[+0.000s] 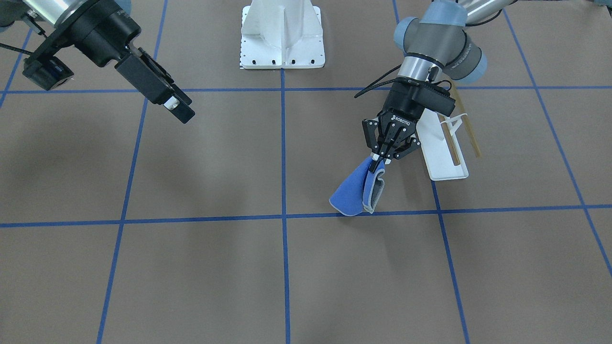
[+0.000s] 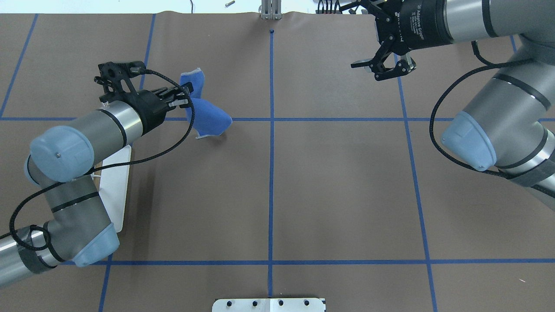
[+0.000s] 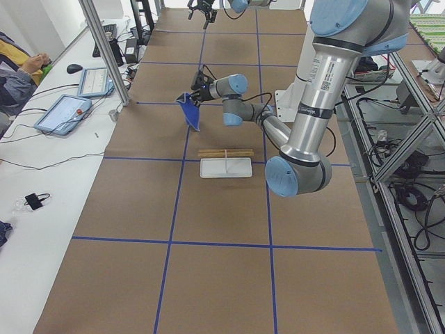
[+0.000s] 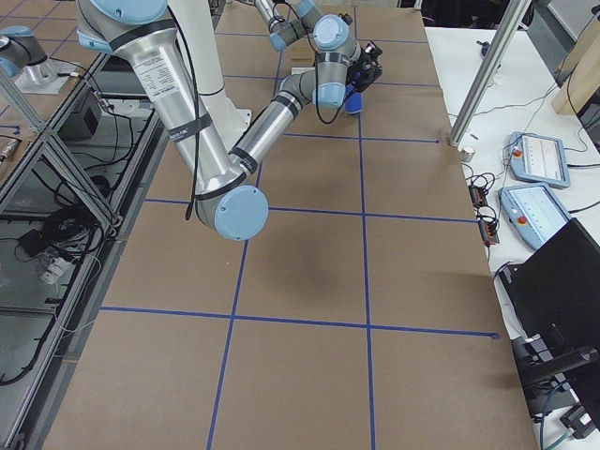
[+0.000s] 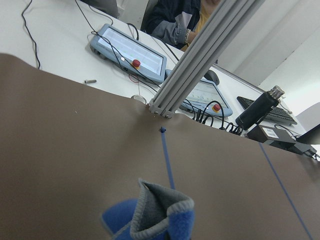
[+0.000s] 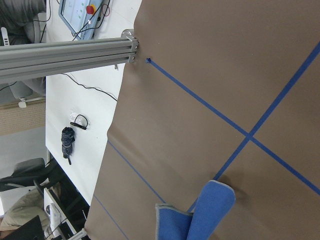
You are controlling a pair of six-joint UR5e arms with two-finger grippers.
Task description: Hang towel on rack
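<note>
My left gripper [image 1: 382,158] is shut on the top edge of the blue towel [image 1: 355,192], which hangs folded from it, grey underside showing; whether its lower end touches the table I cannot tell. The same gripper [image 2: 184,98] and towel [image 2: 207,120] show in the overhead view, and the towel's grey-edged fold [image 5: 159,216] fills the bottom of the left wrist view. The rack [image 1: 447,160], a white tray with two tan rods [image 1: 471,134], stands just beside and behind that gripper, partly hidden by the arm. My right gripper [image 2: 376,69] is open and empty, far off on the other side.
A large white bolted pedestal [image 1: 282,36] stands at the table's middle on the robot's side. Blue tape lines grid the brown table [image 2: 338,186]. An aluminium post [image 5: 200,55], operator tablets and cables lie beyond the far edge.
</note>
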